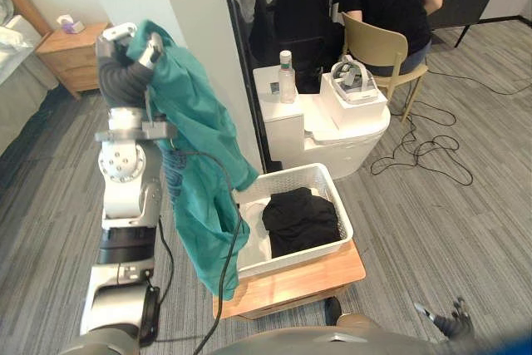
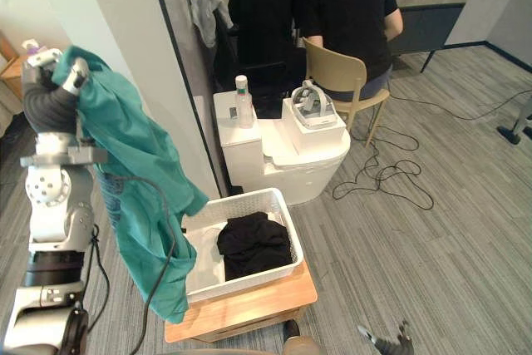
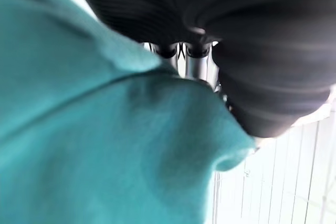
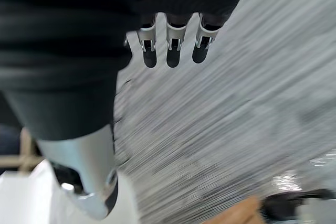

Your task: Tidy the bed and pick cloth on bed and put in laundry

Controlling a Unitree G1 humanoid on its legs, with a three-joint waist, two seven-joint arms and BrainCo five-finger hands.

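A teal cloth (image 1: 199, 155) hangs from my raised left hand (image 1: 133, 47), whose fingers are curled into its top edge. The cloth drapes down past the left rim of a white laundry basket (image 1: 328, 184) and its lower end reaches the wooden stand. In the left wrist view the teal cloth (image 3: 105, 140) lies against the fingers (image 3: 191, 64). A black garment (image 1: 301, 220) lies in the basket over something white. My right hand (image 1: 449, 320) hangs low at the lower right, fingers relaxed over the floor, holding nothing.
The basket rests on a low wooden stand (image 1: 332, 276). Behind it is a white rounded unit (image 1: 332, 135) with a bottle (image 1: 287, 76) and a headset. Two people sit beyond, one on a tan chair (image 1: 378, 47). Cables lie on the floor at right. A nightstand (image 1: 75, 51) stands far left.
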